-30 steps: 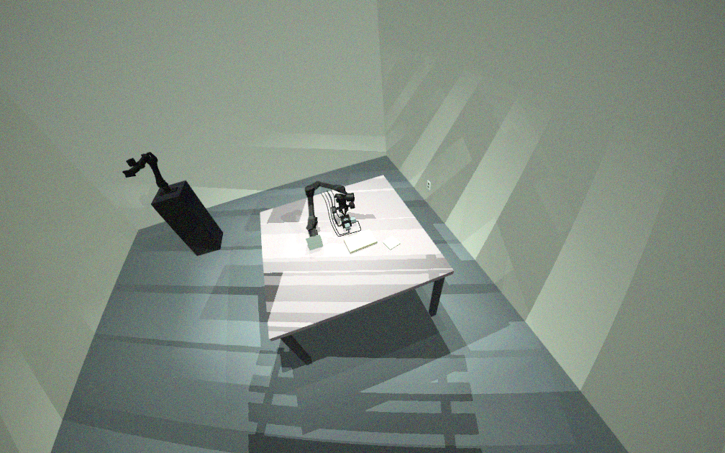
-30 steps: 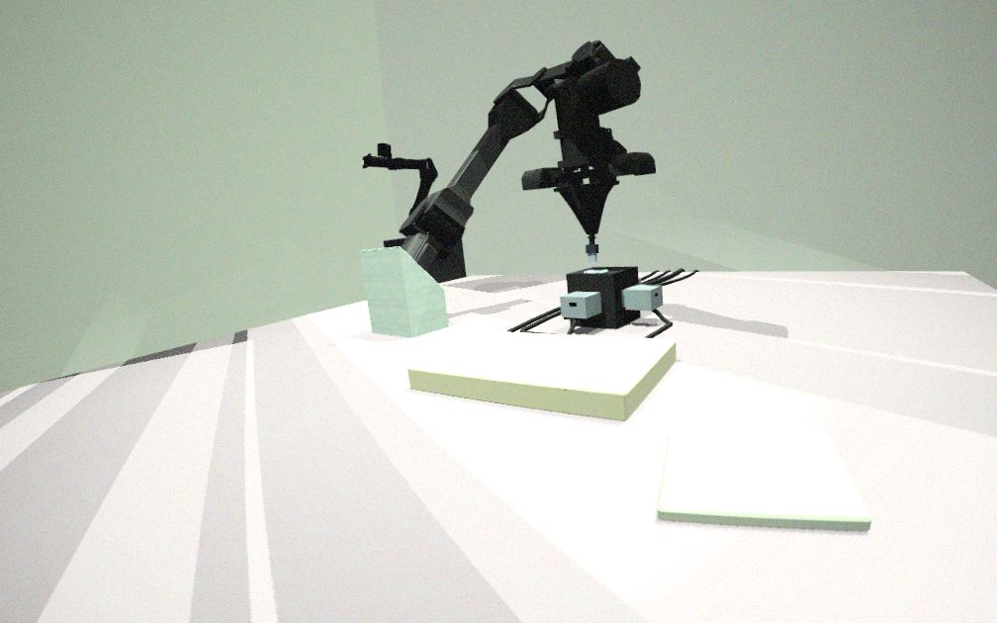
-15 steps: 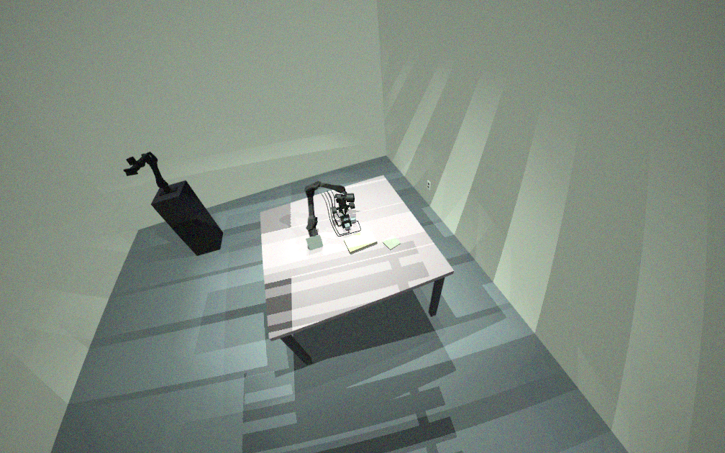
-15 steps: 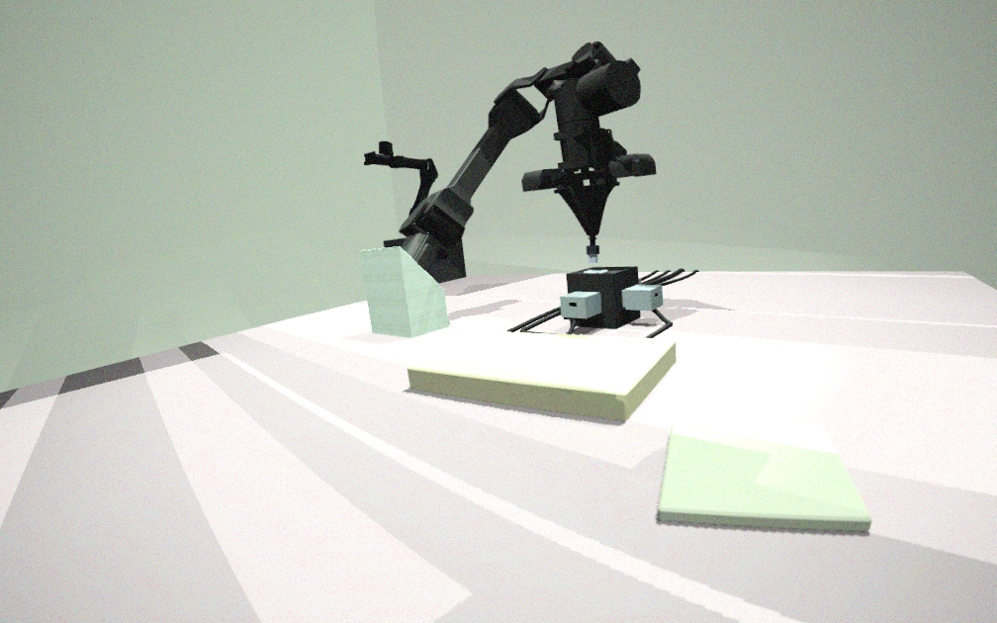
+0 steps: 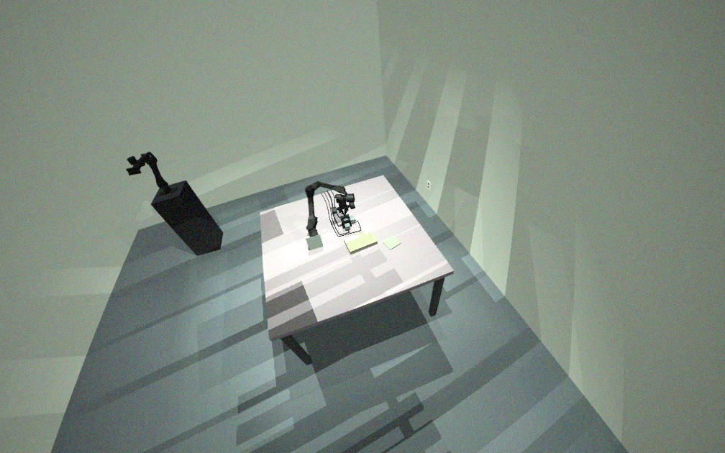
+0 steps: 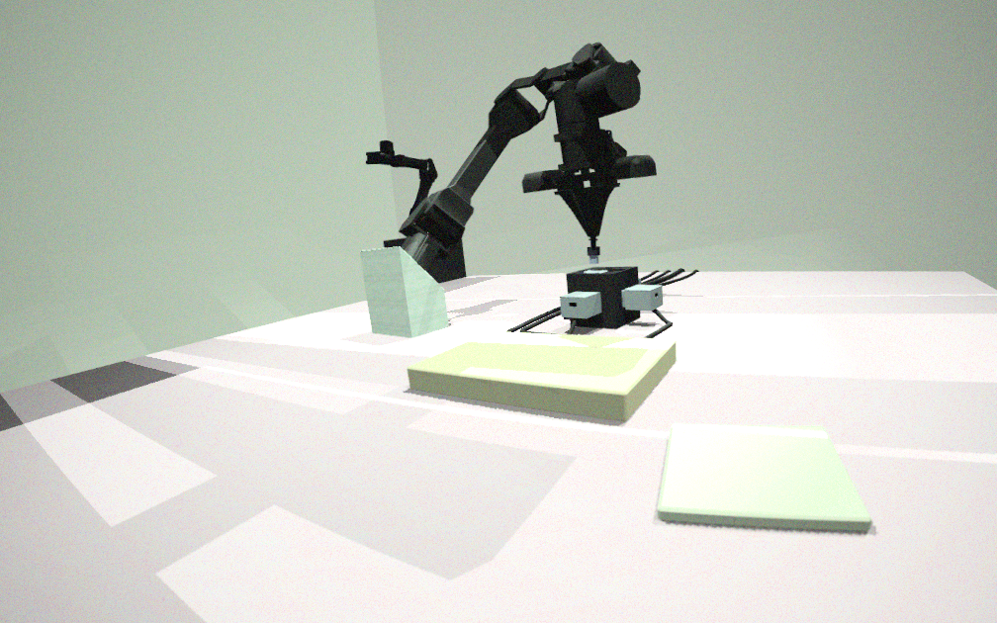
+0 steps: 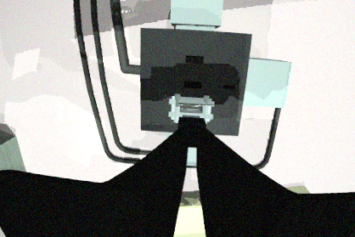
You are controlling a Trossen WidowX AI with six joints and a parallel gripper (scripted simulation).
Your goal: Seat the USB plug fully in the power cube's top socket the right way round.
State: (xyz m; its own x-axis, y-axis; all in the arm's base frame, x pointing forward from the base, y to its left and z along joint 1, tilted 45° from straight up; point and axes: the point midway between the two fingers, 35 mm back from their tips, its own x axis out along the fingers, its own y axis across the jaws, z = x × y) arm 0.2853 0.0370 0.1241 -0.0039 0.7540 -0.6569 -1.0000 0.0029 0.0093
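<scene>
I see pale green walls (image 5: 185, 72) meeting in a corner behind the table (image 5: 354, 281), with slanting bands of light across them. The floor (image 5: 185, 366) is grey-blue, striped with shadow. A small white plate, perhaps an outlet (image 5: 427, 184), sits low on the right wall.

Bare test room/lab: plain walls, one table (image 5: 354, 281), robot arm (image 5: 313, 206), 2nd arm on pedestal (image 5: 188, 216).
</scene>
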